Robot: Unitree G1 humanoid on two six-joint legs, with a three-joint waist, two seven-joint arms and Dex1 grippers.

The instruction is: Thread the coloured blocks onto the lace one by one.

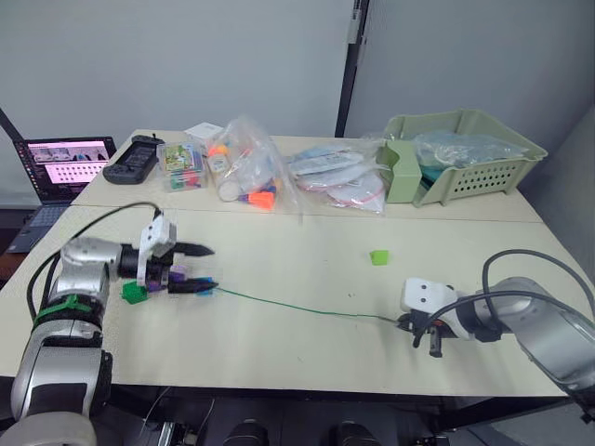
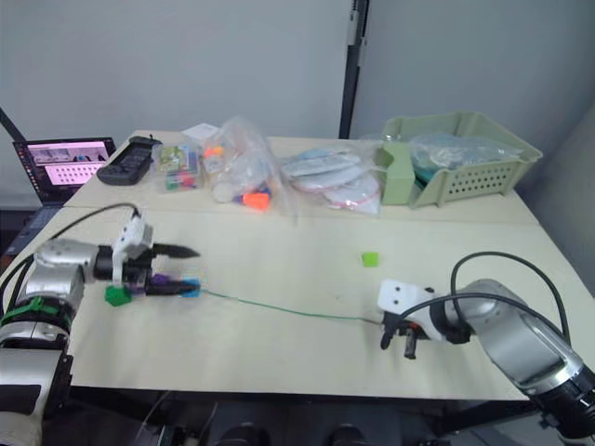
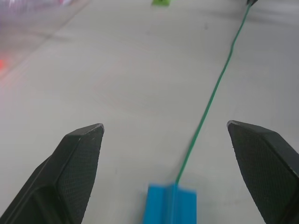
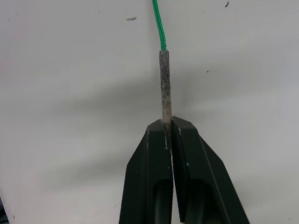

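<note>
Right wrist and left eye views | right tool (image 4: 170,122) pinching thin green lace's (image 1: 297,308) pale stiff tip | small lime-green plastic cube (image 1: 378,256) lies beyond it, nearer than to wide-spread left tool (image 3: 168,140)

This is looking like a lab or test room: plain grey partition walls (image 1: 186,56) are standing behind a pale counter (image 1: 307,279), where bagged toys (image 1: 244,172) and a green basket (image 1: 460,153) are lying, with an open laptop beside it.

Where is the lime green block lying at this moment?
In the left eye view the lime green block lies alone on the table, right of centre, beyond the lace and nearer the right end effector than the left.
</note>
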